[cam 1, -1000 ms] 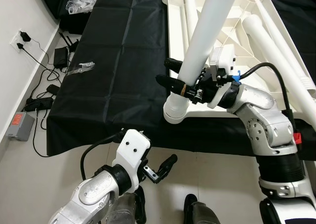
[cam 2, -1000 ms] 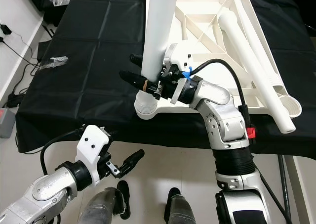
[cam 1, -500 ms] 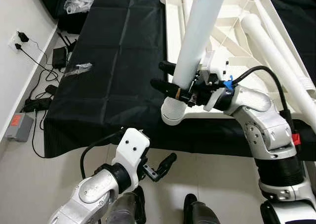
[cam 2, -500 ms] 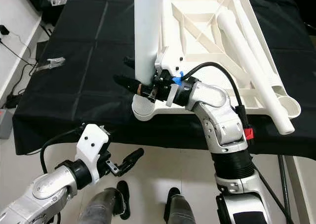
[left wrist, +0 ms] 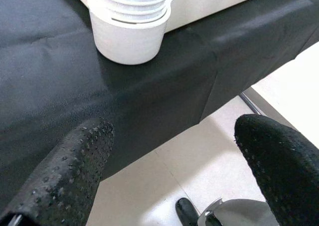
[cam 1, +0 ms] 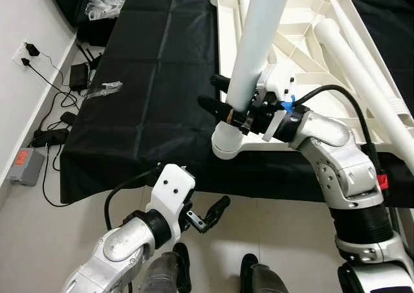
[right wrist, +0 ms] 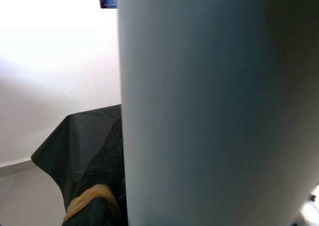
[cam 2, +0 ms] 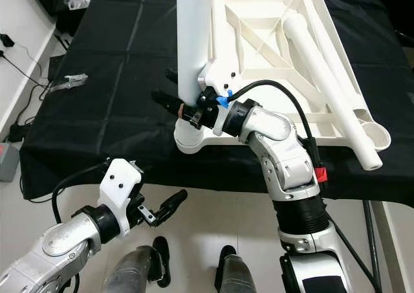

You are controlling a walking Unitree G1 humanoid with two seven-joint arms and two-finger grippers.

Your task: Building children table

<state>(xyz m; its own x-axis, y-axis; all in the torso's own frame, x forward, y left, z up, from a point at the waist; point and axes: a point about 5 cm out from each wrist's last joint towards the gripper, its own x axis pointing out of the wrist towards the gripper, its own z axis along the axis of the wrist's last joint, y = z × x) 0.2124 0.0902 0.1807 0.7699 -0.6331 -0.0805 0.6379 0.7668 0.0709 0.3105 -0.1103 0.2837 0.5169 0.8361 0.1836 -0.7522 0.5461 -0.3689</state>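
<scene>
Right gripper (cam 1: 223,104) has its two black fingers pinched around the long white plastic tube leg (cam 1: 255,44), low on the shaft. That leg stands nearly upright, its threaded foot seated in the round white corner socket (cam 1: 226,144) of the upturned white plastic tabletop (cam 1: 304,37). The socket sits at the front edge of the desk covered with black cloth (cam 1: 149,92), at the tabletop's front left corner. Two more white tube legs (cam 1: 359,66) lie loose along the tabletop's right side. A yellow band shows on one right finger (right wrist: 89,198).

Left gripper (cam 1: 210,215) hangs below the desk's front edge over the pale tiled floor (cam 1: 39,228), fingers spread and holding nothing; its wrist view shows the socket (left wrist: 130,34).

A small clear plastic bag (cam 1: 105,88) lies near the desk's left edge. No legible writing is visible.
</scene>
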